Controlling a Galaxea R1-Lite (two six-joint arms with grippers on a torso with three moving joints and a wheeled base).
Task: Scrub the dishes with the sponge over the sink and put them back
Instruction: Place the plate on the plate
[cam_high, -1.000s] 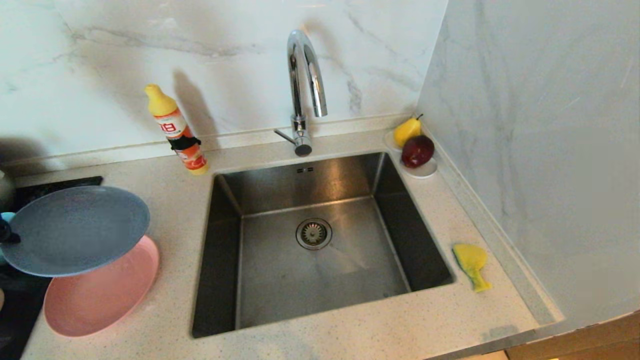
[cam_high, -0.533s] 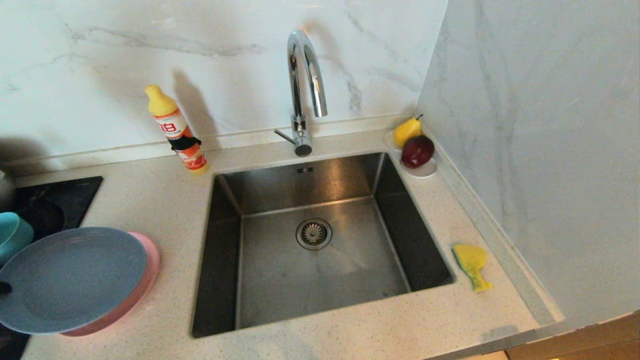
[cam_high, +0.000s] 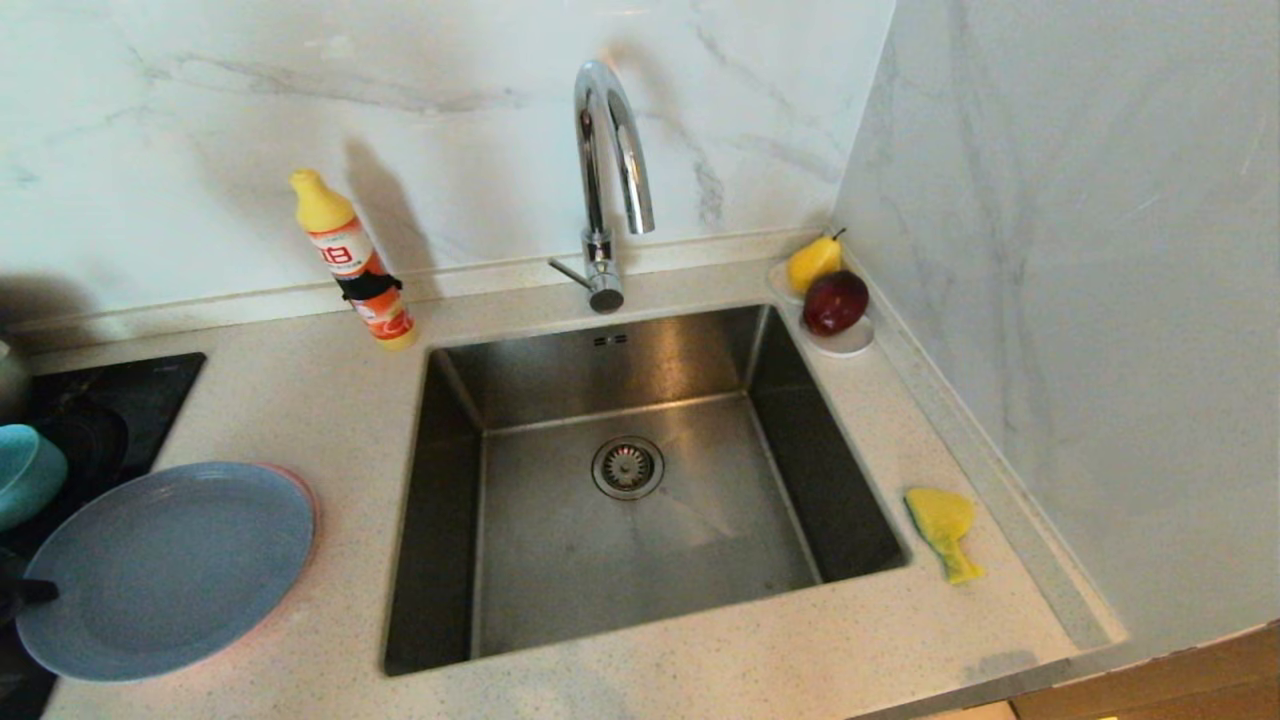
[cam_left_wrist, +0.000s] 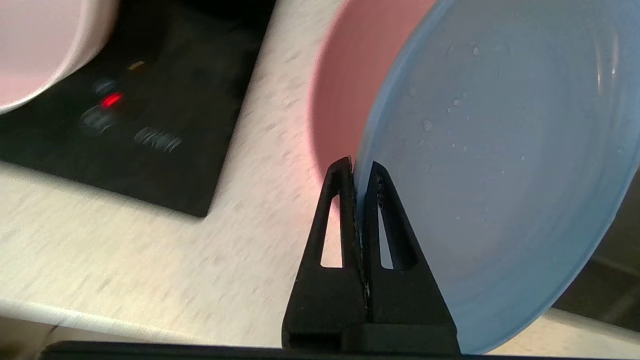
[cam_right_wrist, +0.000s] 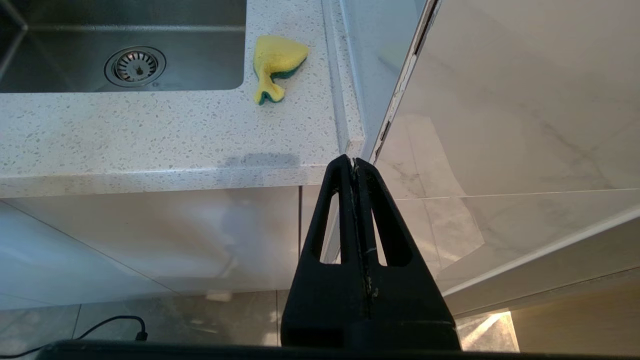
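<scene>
The grey-blue plate (cam_high: 165, 570) is held above the salmon-pink plate (cam_high: 308, 495), left of the sink (cam_high: 560, 570). Only a thin pink rim shows beneath it. My left gripper (cam_high: 35, 592) is at the plate's left edge and shut on its rim. In the left wrist view the left gripper (cam_left_wrist: 361, 170) pinches the blue plate (cam_left_wrist: 500, 150), with the pink plate (cam_left_wrist: 345, 85) behind it. The teal bowl (cam_high: 25, 475) and the pale pink bowl (cam_left_wrist: 40, 45) sit on the black stovetop (cam_left_wrist: 140, 110). The sponge (cam_high: 943, 530) lies right of the sink. My right gripper (cam_right_wrist: 354, 162) is shut and empty out past the counter's front edge.
A chrome tap (cam_high: 605, 170) rises behind the sink. An orange detergent bottle (cam_high: 355, 265) stands at the back left. A saucer with a pear (cam_high: 815, 262) and a red apple (cam_high: 835, 302) sits in the back right corner. A marble wall bounds the right side.
My left gripper has brought the grey-blue plate down closer to the pink plate, still above it. The grip on the rim holds. The right arm has not moved.
</scene>
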